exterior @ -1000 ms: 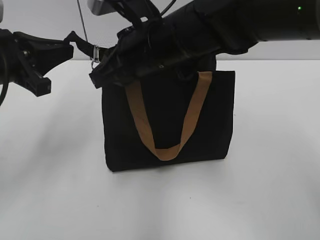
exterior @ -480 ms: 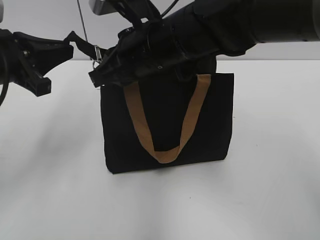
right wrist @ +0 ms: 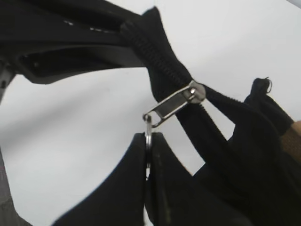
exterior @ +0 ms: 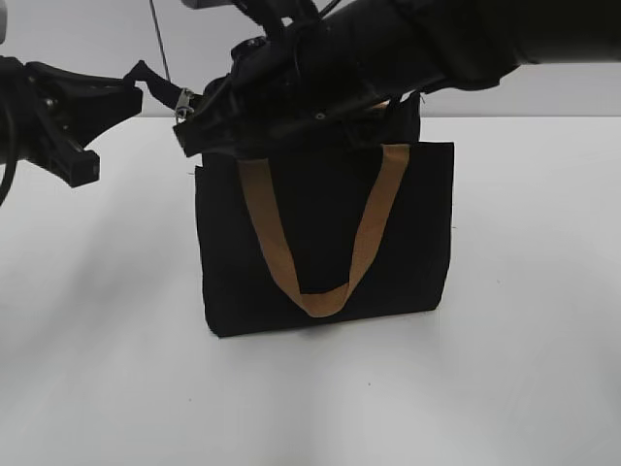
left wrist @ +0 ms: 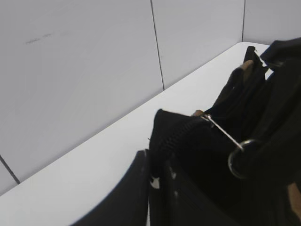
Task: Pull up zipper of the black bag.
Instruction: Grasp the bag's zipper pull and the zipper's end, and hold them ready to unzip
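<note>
black fabric everywhere in this one. the black bag [exterior: 325, 238] is being stood upright on the white table [exterior: 524, 388], with one tan handle [exterior: 320, 233] hanging down its front face. the zipper [right wrist: 162, 63] is running along the top edge, and its silvery pull tab [right wrist: 176, 103] is being shown sitting near the bag's left end in the exterior view, close to the tail.

the right gripper [right wrist: 148, 141] is being seen clamped together on the small ring [right wrist: 148, 129] hooked to the pull tab, its arm reaching across the bag top. the left gripper [left wrist: 157, 176] is being seen pinched on the black fabric tail at that same end, so the zip line is being held taut between the two.

what could be going wrong from here: the ring is thin and only being nipped at the fingertips, so it could be slipped out if the pull is angled off the zip line. if the left hold on the tail is being loosened, the bag would probably be dragged or tipped along with the slider instead of the zip closing. fabric could also be getting caught in the slider at the end.

no brand, label or readable writing is being shown on anything.
</note>
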Tool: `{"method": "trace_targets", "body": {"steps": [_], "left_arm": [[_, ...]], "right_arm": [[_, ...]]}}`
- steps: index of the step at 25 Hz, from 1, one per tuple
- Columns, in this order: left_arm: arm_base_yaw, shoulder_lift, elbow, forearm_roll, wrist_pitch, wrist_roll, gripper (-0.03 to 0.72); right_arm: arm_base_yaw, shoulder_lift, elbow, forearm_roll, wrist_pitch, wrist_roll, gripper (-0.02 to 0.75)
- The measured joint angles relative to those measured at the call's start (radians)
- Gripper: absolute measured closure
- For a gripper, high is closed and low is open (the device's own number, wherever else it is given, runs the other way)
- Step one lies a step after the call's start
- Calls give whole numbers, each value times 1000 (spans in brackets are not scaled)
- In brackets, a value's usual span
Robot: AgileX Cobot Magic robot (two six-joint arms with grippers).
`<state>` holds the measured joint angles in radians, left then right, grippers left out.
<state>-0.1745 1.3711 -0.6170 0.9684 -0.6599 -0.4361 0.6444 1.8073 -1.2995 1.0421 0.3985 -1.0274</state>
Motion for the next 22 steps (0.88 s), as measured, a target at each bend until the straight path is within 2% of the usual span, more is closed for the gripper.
{"method": "trace_targets", "body": {"steps": [6,12,22], "left_arm": [[0,-8,0,-1,0,0,662],[0,-51,0,4,-1,0,662],[-1,-82,2,-11,1,0,662]], "right_arm": [[-74,-36,0,-15,73,76,738],[-133,-37,0,-110,139,192,738],[-213,-37,0,-184,208,292,738]]}}
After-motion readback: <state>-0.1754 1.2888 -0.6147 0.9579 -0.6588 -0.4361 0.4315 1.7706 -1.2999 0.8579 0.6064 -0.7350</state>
